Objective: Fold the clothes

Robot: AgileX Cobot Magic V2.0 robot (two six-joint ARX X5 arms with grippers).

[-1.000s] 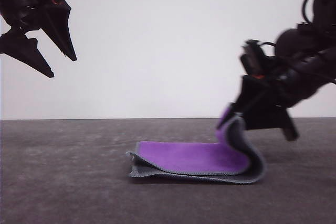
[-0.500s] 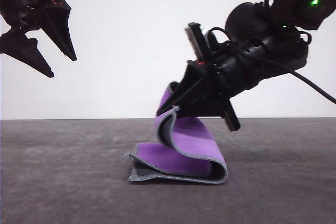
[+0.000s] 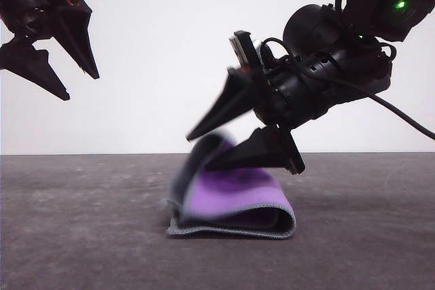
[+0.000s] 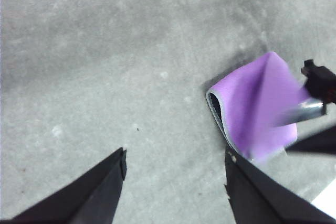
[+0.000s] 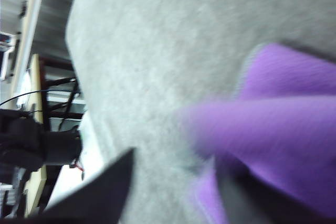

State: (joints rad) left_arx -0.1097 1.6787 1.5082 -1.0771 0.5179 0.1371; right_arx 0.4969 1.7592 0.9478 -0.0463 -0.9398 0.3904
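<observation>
Front view shows you the cloth (image 3: 234, 202) lying low on the grey surface (image 3: 81, 236), near the middle and a little toward 5 o'clock from centre, purple face up and the stitched grey edge running along its near side. Half a second ago its free flap stood pinched high in the right gripper (image 3: 198, 151); now that flap is a blurred smear at the cloth's 9 o'clock end, dropping onto the layer beneath. You can judge from this that the flap has just been let go and the fold is closing, with the rounded crease sitting at the 3 o'clock end.

The right gripper's fingers are spread wide, one tip above the falling flap and one just over the purple top, and the flap still sits loose between them. A second ago this arm was down at the cloth's 3 o'clock edge; it has since carried the edge across toward 9 o'clock.

In the left wrist view you see the cloth (image 4: 257, 111) doubled, its folded lip facing the camera. The left gripper (image 3: 83, 86) hangs well apart at 10 o'clock, unmoved across the frames, its fingers splayed and empty.

Watch whether the flap lands square on the lower layer; the blur hides its edge, so you cannot yet tell the alignment.
</observation>
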